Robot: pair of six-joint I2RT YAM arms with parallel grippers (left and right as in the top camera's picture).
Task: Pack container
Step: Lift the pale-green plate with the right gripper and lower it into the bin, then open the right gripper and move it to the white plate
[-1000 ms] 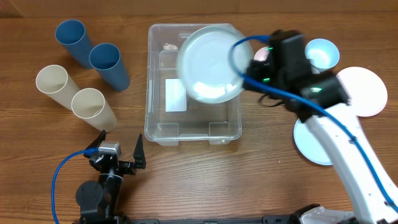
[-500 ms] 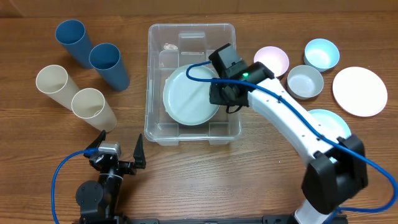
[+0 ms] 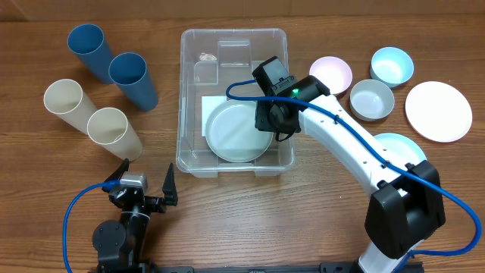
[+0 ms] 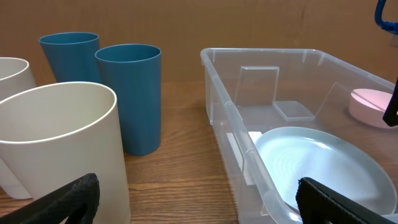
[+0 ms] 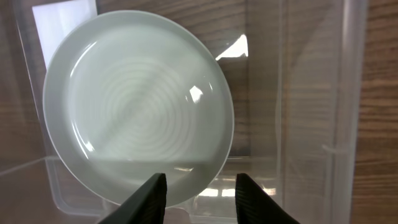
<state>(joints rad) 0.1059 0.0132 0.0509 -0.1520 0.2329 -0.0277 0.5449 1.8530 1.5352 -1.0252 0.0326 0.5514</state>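
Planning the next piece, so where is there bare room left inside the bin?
The far half of the bin is bare floor, between the plate and the far wall. The near half is crowded: the plate fills it, with the right fingers above its edge.

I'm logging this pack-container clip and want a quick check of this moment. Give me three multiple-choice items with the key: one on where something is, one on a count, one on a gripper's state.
1. Where does the pale plate lie?
A. On the white plate at far right
B. Inside the container
C. On the pink bowl

2. How many blue cups are in view?
A. One
B. Two
C. Four

3. How is the right gripper?
A. Shut on the plate
B. Shut on a cup
C. Open above the plate

Key:
1 B: the overhead view shows the plate within the container's walls.
2 B: two blue cups stand side by side at the upper left.
3 C: the right wrist view shows its jaws apart, with the plate lying flat beneath.
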